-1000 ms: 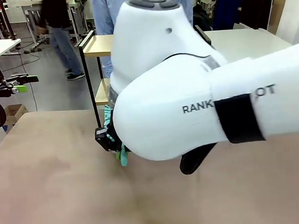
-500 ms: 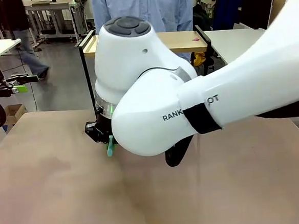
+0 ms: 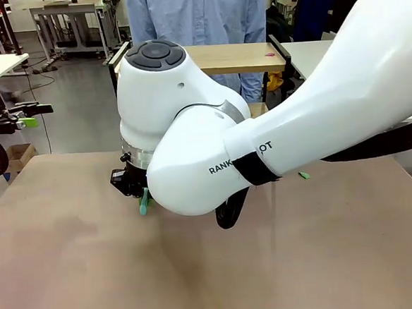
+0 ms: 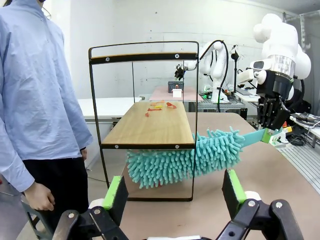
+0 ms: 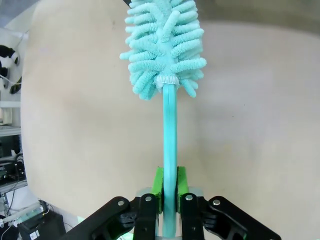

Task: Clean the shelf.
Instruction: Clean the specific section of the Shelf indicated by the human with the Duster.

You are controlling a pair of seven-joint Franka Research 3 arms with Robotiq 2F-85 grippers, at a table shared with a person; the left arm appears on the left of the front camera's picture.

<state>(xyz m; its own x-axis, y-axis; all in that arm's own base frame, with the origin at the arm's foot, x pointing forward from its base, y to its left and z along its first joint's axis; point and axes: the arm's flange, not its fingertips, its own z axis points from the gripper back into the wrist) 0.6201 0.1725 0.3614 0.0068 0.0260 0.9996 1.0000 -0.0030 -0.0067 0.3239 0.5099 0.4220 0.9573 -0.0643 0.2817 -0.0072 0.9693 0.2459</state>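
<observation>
The shelf (image 4: 150, 127) has two light wooden boards in a thin black frame; its top board (image 3: 245, 56) runs behind my right arm. Small orange and red scraps (image 4: 157, 106) lie on the lower board. A teal fluffy duster (image 4: 185, 160) is under that board, behind its near edge; whether it touches is unclear. My right gripper (image 4: 272, 125) is shut on the duster's handle (image 5: 169, 150), green pads (image 5: 158, 189) pressed on both sides. In the front view that gripper (image 3: 134, 186) hangs low over the brown table. My left gripper (image 4: 172, 195) is open and bare, facing the shelf's side.
A person in a light blue shirt (image 3: 196, 14) stands just behind the shelf, one hand (image 4: 37, 196) hanging low. A small pink bit (image 3: 270, 53) lies on the top board, a green scrap (image 3: 303, 175) on the brown table (image 3: 72, 263). White tables stand beyond.
My right arm has swung to picture left, carrying the gripper and duster left and slightly away from me. More of the shelf's top board shows now.
</observation>
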